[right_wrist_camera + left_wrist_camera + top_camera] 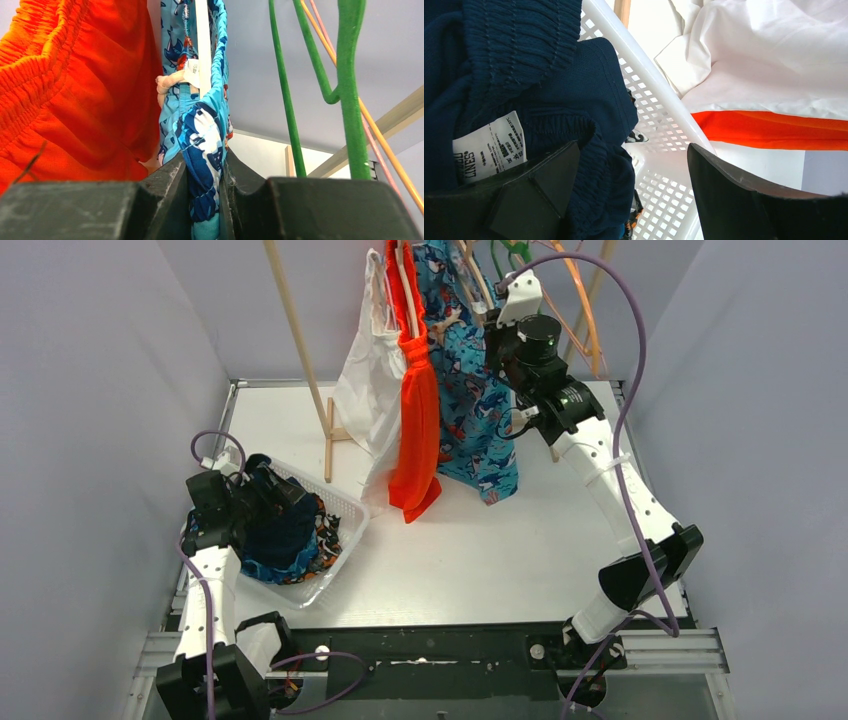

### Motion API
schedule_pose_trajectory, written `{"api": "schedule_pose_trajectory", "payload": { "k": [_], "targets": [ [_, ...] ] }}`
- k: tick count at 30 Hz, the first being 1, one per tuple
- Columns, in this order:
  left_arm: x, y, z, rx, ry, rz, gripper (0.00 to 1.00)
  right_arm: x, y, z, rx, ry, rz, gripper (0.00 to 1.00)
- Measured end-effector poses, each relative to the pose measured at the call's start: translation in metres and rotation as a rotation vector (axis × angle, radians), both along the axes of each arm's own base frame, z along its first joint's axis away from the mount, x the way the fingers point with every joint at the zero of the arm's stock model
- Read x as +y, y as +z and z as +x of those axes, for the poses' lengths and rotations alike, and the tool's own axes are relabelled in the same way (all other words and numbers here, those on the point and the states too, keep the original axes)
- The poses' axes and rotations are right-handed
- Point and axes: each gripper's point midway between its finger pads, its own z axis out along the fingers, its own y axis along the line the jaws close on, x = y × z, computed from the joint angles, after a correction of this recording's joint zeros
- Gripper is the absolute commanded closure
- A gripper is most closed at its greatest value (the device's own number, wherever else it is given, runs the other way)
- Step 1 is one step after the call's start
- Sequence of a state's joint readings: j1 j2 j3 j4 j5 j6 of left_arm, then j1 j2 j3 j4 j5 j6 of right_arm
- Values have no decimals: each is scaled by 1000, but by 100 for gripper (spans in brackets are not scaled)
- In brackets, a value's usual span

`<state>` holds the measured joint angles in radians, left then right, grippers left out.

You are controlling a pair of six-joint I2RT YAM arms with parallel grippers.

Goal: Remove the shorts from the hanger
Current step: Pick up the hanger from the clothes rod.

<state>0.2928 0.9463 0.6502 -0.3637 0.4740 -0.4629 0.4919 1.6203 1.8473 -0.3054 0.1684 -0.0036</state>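
Teal shark-print shorts hang from the rack on a white hanger. My right gripper is shut on their bunched waistband, high at the rack. Bright orange shorts hang just left of them and fill the left of the right wrist view. My left gripper is open over the white basket, with navy shorts against its left finger and nothing gripped. Patterned shorts lie under the navy ones in the basket.
A white garment hangs left of the orange shorts. Bare green hangers and an orange hanger hang right of my right gripper. The wooden rack pole slants down to the table behind the basket. Grey walls close in both sides.
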Motion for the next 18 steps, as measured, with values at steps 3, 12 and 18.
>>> {"api": "schedule_pose_trajectory", "payload": {
  "k": [3,12,18],
  "targets": [
    [-1,0,0,0,-2,2,21,-1,5,-2,-4,-1,5,100],
    [-1,0,0,1,-2,1,21,0,17,-3,-24,0,33,100],
    [-1,0,0,1,-2,2,21,5,47,0,-125,14,114,100]
  ]
}}
